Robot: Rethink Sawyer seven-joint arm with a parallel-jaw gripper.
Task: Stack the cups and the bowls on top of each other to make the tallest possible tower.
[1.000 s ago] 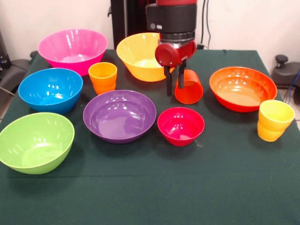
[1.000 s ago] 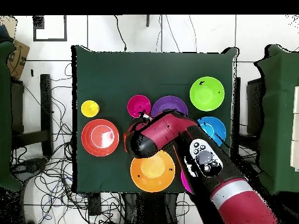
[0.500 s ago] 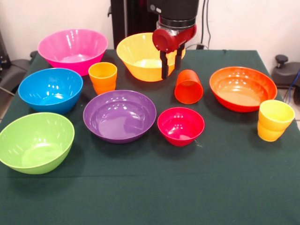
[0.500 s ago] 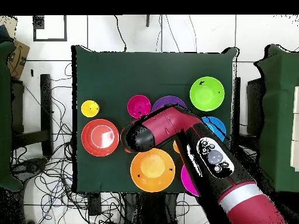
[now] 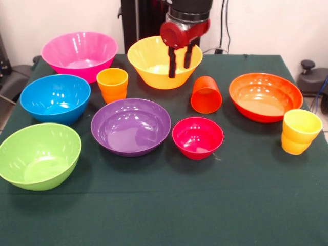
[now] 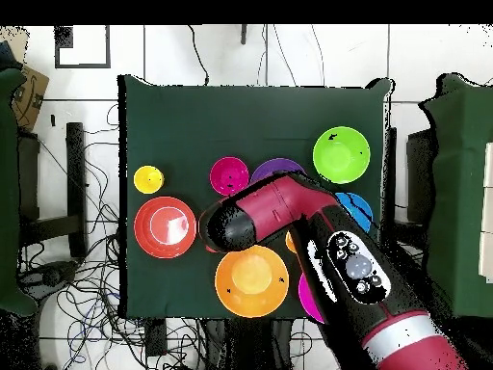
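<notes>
Green tablecloth (image 5: pixel 246 205), red-orange cup (image 5: pixel 206 95) on its side, mouth toward camera, gripper (image 5: pixel 179 64) released

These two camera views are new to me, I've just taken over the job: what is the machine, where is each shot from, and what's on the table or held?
The machine is a red and black robot arm with a gripper at its end. One picture looks across the green table towards the robot; the other looks straight down, with the arm covering some things.

On the table stand bowls: pink, yellow, blue, green, purple, orange-red and a small magenta-red one. An orange cup and a yellow cup stand upright; the red-orange cup lies tipped on its side. Nothing is stacked yet.

The gripper hangs in front of the yellow bowl, open and holding nothing.
</notes>
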